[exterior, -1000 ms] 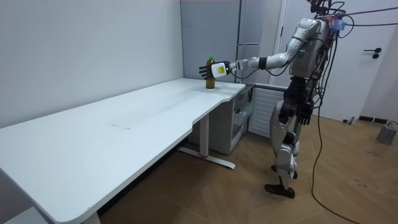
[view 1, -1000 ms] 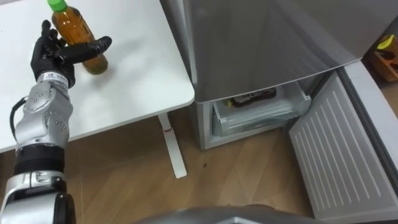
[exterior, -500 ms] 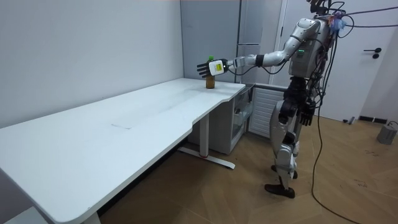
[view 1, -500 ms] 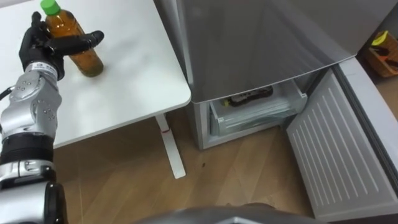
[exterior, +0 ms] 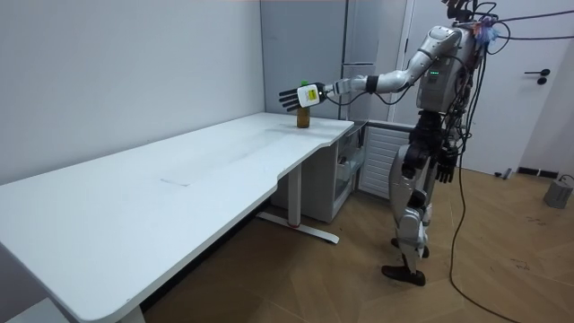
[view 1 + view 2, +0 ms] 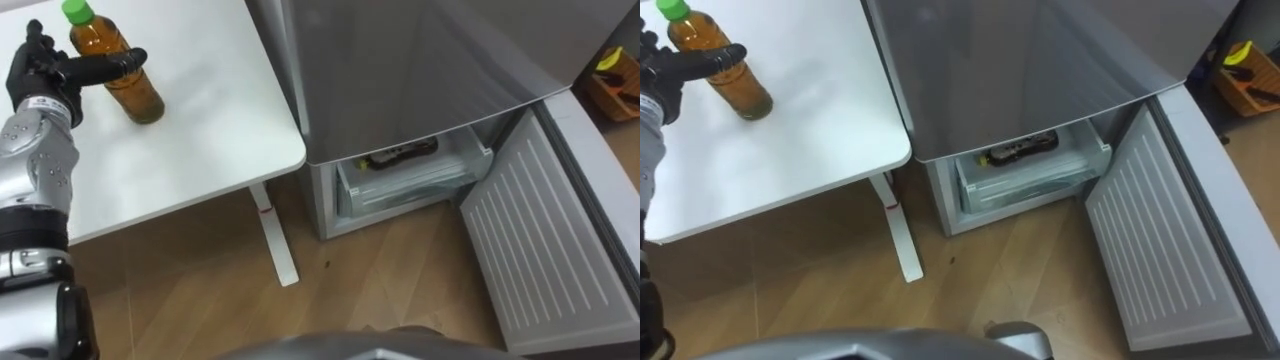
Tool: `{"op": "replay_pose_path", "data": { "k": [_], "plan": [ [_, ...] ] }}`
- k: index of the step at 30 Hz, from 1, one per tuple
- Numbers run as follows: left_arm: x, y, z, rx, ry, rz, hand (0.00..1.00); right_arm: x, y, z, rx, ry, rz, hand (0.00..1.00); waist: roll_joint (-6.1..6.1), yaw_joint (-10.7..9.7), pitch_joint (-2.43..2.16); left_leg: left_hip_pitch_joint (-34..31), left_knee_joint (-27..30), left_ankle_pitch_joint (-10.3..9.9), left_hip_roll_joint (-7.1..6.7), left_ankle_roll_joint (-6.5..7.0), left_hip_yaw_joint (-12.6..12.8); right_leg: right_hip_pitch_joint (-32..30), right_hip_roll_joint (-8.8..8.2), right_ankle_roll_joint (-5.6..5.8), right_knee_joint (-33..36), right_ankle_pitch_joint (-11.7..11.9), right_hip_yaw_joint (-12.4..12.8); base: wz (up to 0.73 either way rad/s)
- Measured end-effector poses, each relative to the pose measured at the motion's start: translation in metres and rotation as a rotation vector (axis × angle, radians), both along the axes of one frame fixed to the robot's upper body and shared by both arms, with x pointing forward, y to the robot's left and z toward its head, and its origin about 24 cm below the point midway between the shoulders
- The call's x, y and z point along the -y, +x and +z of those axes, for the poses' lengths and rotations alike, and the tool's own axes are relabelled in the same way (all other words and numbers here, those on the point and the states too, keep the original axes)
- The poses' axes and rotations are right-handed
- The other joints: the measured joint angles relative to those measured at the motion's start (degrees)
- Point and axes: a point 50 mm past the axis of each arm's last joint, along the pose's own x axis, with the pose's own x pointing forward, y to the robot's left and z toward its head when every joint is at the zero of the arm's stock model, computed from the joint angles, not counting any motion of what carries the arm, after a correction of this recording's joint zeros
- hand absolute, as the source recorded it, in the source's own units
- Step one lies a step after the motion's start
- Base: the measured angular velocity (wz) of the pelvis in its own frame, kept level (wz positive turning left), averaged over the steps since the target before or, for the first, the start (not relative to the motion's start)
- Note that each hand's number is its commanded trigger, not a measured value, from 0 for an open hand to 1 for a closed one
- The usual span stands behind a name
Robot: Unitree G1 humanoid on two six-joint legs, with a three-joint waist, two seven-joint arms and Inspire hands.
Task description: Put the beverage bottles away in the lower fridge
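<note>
A bottle of amber drink [image 6: 137, 96] with a green cap stands upright near the white table's [image 6: 210, 130] right end. My left hand [image 6: 38, 72] is at the bottle's left side, open, with straight fingers behind it and the thumb lying across its front. In the room view that hand [image 5: 289, 97] is stretched out over the table by the bottle [image 5: 303, 117]. My right hand [image 5: 442, 168] hangs at my hip. The grey fridge [image 6: 420, 60] stands right of the table, its lower door [image 6: 545, 240] swung open.
Inside the lower fridge, a pale drawer [image 6: 415, 180] holds a dark flat item [image 6: 400, 155]. Wooden floor lies between the table leg [image 6: 275, 240] and the fridge. An orange box [image 6: 620, 90] with tools sits at the far right. I stand before the fridge at the table's corner.
My left hand has slid left along the bottle and risen slightly, its thumb still across the front. The bottle has stayed on the table. The head camera shifted a little.
</note>
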Motion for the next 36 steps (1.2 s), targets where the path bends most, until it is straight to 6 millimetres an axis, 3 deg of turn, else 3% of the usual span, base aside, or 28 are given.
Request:
{"op": "replay_pose_path", "data": {
  "k": [12, 21, 35, 36],
  "plan": [
    [-0.003, -0.004, -0.01, -0.048, -0.02, 0.016, 0.0, 0.008, -0.005, 0.003, -0.016, -0.03, 0.024, 0.0, 0.45, -0.08, -0.05, 0.13, -0.4, 0.0, 0.02, -0.01, 0.08, -0.28, 0.14, 0.0, 0.01, 0.0, 0.34, 0.0],
    [-0.001, 0.006, -0.002, -0.024, -0.026, 0.011, 0.0, 0.013, -0.012, 0.006, -0.023, -0.048, -0.011, 0.0, 0.17, -0.13, -0.01, 0.15, -0.66, 0.0, 0.01, -0.01, 0.21, -0.43, 0.17, 0.0, -0.11, 0.0, 0.49, 0.0],
    [-0.007, 0.004, -0.006, -0.054, -0.026, 0.029, 0.01, 0.02, -0.006, 0.007, -0.003, -0.109, -0.002, 0.0, -0.04, -2.39, -0.12, 0.23, -0.72, 0.0, 0.01, -0.01, 0.83, -0.68, 0.21, 0.0, 0.05, 0.0, 1.01, -0.01],
    [-0.008, 0.003, -0.006, -0.056, -0.025, 0.031, 0.6, 0.02, -0.006, 0.007, -0.002, -0.11, -0.001, 0.0, -0.11, -2.64, -0.08, 0.23, -0.72, 0.0, 0.01, -0.01, 0.8, -0.69, 0.21, 0.0, 0.06, 0.0, 1.08, 0.0]
  ]
}}
